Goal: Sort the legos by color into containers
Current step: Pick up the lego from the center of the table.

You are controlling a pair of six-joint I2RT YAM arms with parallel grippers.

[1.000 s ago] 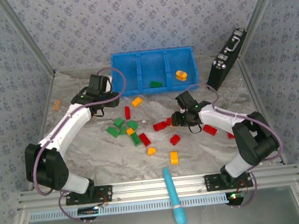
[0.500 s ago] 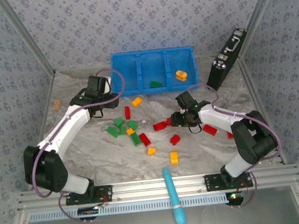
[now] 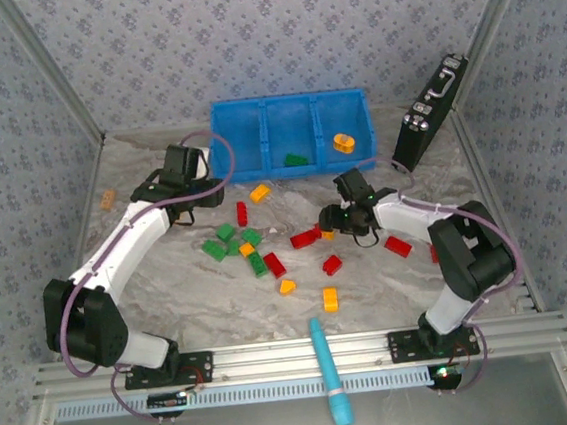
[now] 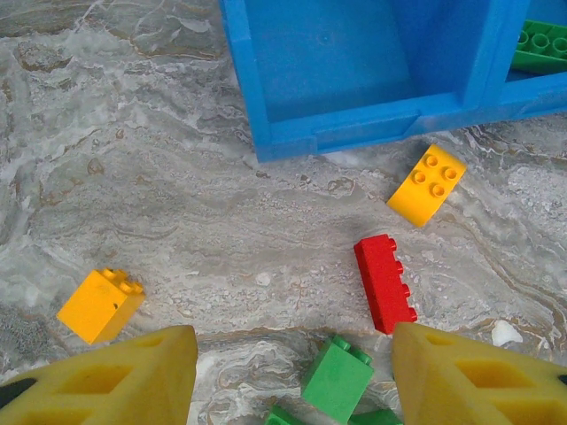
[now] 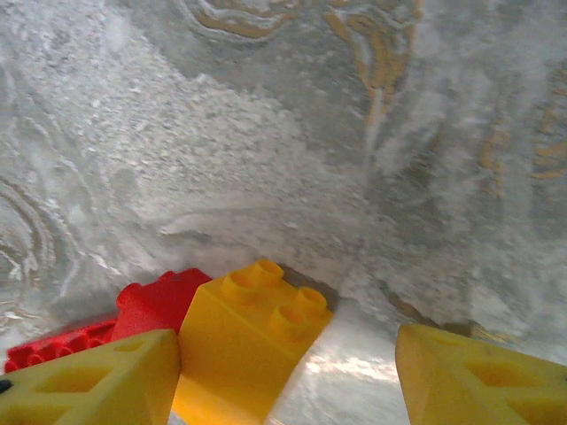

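Observation:
The blue bin [image 3: 256,135] stands at the back, with a green lego [image 3: 295,159] in its middle container and a yellow-orange one [image 3: 344,143] in the right one. Red, green and yellow legos lie scattered mid-table. My left gripper [image 3: 185,207] hovers open near the bin's left corner [image 4: 266,142]. Below it lie a yellow brick [image 4: 427,184], a red brick [image 4: 385,282] and a green brick [image 4: 337,379]. My right gripper [image 5: 288,354] is open and low over the table. A yellow brick [image 5: 244,350] rests against its left finger, apart from the right one, with a red brick [image 5: 155,301] behind.
A teal pen-like cylinder [image 3: 329,371] lies over the front rail. A black device [image 3: 430,113] leans at the back right. An orange brick [image 3: 108,199] sits at the far left. More loose bricks include a red one [image 3: 398,247] and a yellow one [image 3: 330,298].
The right gripper's jaws have spread wider, and its wrist has shifted slightly left and back. The left arm has barely moved.

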